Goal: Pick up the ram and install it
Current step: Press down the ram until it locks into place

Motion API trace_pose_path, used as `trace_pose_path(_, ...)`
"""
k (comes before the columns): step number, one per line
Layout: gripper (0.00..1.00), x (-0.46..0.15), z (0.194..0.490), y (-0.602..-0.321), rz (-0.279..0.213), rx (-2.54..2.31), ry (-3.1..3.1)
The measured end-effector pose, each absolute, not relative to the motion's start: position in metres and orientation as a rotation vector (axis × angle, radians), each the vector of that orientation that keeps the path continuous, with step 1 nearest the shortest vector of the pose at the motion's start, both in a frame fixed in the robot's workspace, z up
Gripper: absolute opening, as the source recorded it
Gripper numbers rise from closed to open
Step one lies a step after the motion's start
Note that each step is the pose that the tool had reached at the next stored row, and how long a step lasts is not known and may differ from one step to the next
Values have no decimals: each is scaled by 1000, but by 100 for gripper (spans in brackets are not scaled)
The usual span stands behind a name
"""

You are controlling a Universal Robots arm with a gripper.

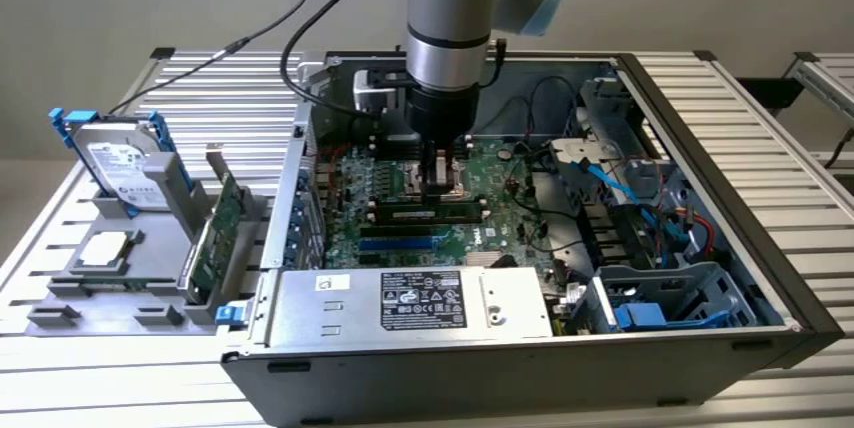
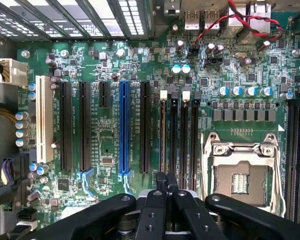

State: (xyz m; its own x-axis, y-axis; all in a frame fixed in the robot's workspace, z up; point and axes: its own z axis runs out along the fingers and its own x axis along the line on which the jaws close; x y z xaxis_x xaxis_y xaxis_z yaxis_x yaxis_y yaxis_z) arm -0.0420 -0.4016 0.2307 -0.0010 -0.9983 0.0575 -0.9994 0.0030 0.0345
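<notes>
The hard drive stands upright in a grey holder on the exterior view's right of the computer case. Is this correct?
Not quite: the exterior view shows the hard drive upright in its grey holder on that view's left of the computer case.

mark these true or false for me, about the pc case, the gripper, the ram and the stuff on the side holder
1. The gripper is down inside the open computer case, over the motherboard. True.
2. The ram lies on the grey holder outside the case. False: it sits at the motherboard's slots, just under the gripper.
3. The hard drive stands in the grey holder, at the exterior view's left. True.
4. A cooler covers the CPU socket. False: the socket is bare inside its metal frame.
5. One long slot among the black ones is blue. True.
</notes>
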Motion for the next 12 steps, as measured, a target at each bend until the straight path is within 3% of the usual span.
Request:
trace_pose_path(7,11,-42,224,-402,24,2172,-2177)
trace_pose_path(12,11,-42,243,-402,21,2172,-2176)
